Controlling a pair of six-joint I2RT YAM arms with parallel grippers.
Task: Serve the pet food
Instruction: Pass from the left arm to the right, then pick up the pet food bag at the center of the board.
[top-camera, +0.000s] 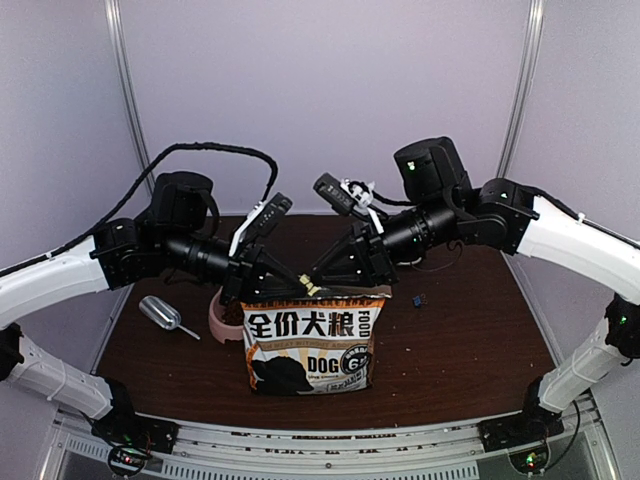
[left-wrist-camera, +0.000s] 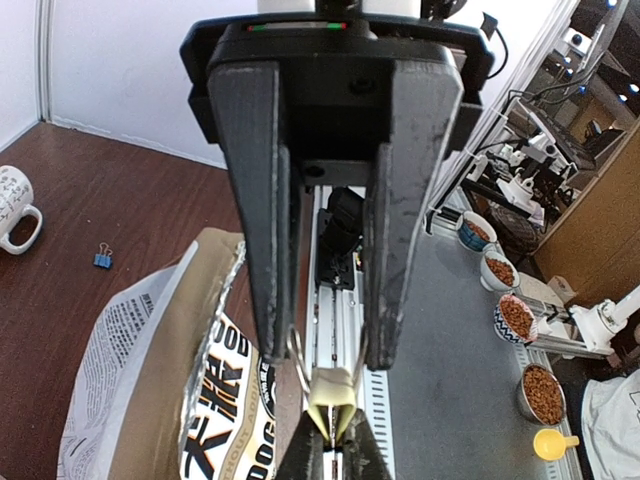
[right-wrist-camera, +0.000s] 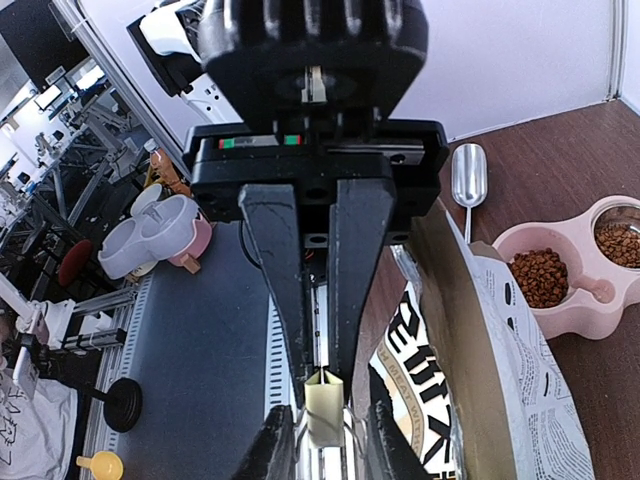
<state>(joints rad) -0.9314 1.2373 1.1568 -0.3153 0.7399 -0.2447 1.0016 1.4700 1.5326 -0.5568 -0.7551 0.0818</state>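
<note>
We judge the serving largely done: pet food (right-wrist-camera: 541, 277) lies in the 2 wells of the pink double bowl (right-wrist-camera: 575, 320) on the table (top-camera: 470, 340), beside the upright bag (top-camera: 310, 345), with the metal scoop (top-camera: 160, 313) nearby. What seems left is the cream binder clip (right-wrist-camera: 323, 405) over the bag's mouth. The left gripper (left-wrist-camera: 328, 345) has its jaws pinched on the wire handle. The right gripper (right-wrist-camera: 322, 370) has its jaws drawn close around the clip's body, but we cannot tell if they grip. The bag reads "全价犬粮 FOOD" and "DOG".

Brown table (top-camera: 470, 340): dog-food bag (top-camera: 312, 345) upright, pink bowl (top-camera: 222, 322), scoop (top-camera: 162, 314), blue clip (top-camera: 417, 299).
</note>
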